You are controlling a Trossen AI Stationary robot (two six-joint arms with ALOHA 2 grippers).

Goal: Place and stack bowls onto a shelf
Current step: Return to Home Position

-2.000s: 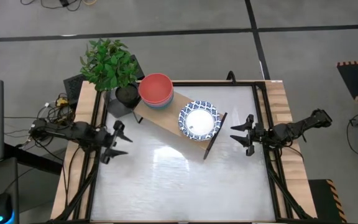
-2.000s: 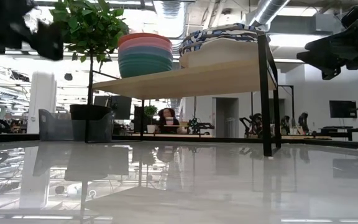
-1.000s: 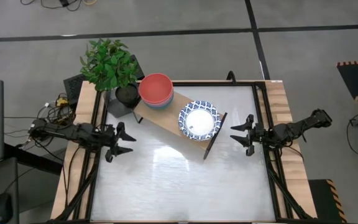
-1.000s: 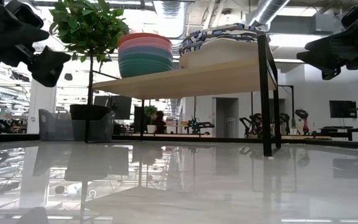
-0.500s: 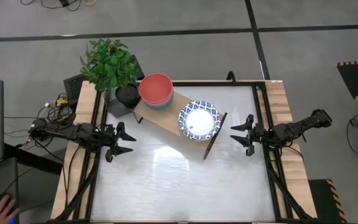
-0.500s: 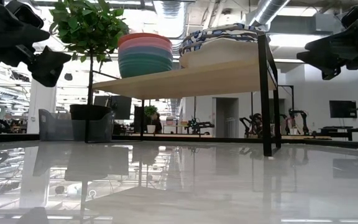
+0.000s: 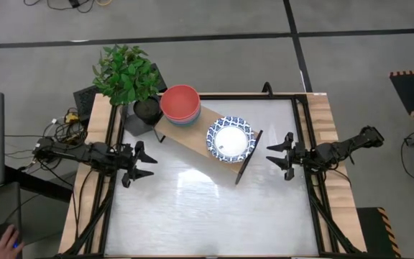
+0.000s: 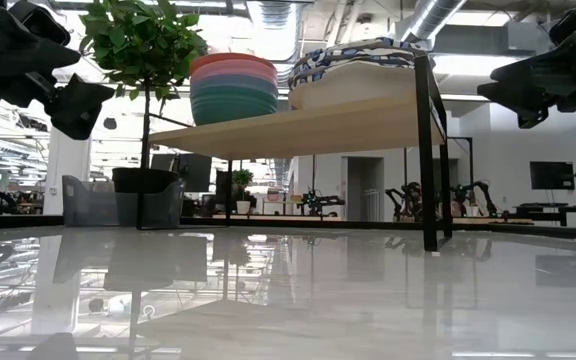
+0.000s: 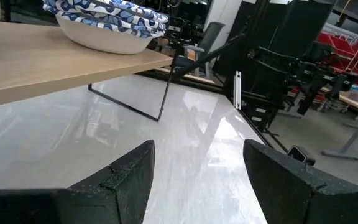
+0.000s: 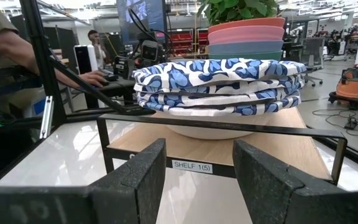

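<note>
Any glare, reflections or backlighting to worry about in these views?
High view: bright glare patch on the white tabletop beside the shelf. Low view: tabletop mirrors the shelf and plant; the bright room backlights the left gripper and right gripper into dark silhouettes. Left wrist view: pale streaks of sheen on the tabletop.

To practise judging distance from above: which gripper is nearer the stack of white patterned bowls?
Right. The right gripper hangs just beyond the end of the shelf where the white patterned bowls sit; the left gripper is farther, out past the shelf's other end.
</note>
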